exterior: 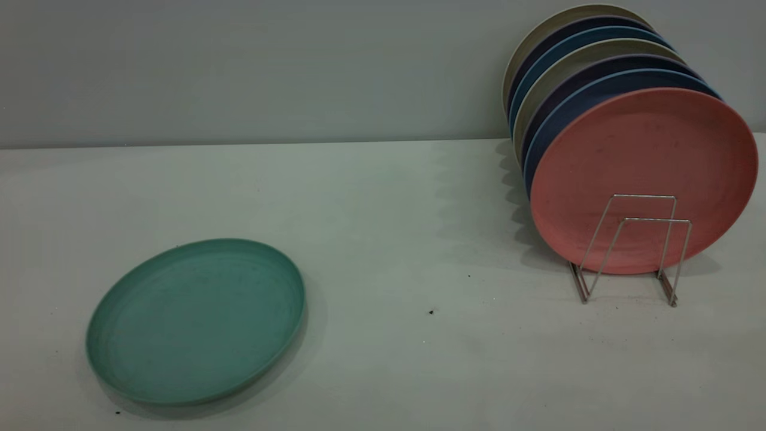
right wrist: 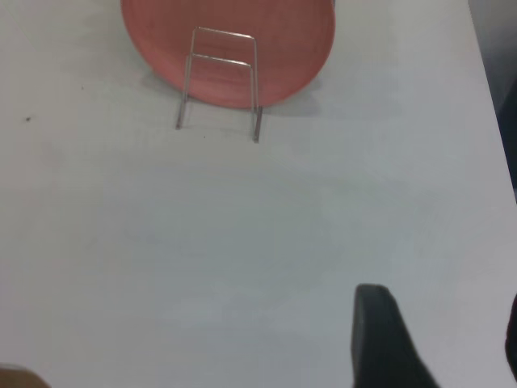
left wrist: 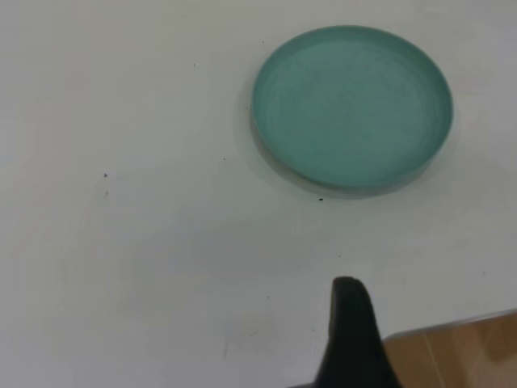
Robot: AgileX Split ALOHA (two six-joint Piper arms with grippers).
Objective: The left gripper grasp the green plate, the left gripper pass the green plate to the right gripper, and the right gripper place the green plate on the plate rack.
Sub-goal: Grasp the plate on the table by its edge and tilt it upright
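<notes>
Left end effector (left wrist: 355, 339) hangs back from the green plate (exterior: 196, 320) — it's open — plate lies flat on the counter (exterior: 419, 359), so grab its rim.

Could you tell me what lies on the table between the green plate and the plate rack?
Only bare table with tiny dark specks separates the green plate from the plate rack, per the exterior view.

Worktop (exterior: 389, 251): carries everything.
Green plate (exterior: 196, 320): flat, front left.
Plate rack (exterior: 634, 248): right, well apart.
Stacked plates (exterior: 643, 176): upright in rack, behind its front loops.
</notes>
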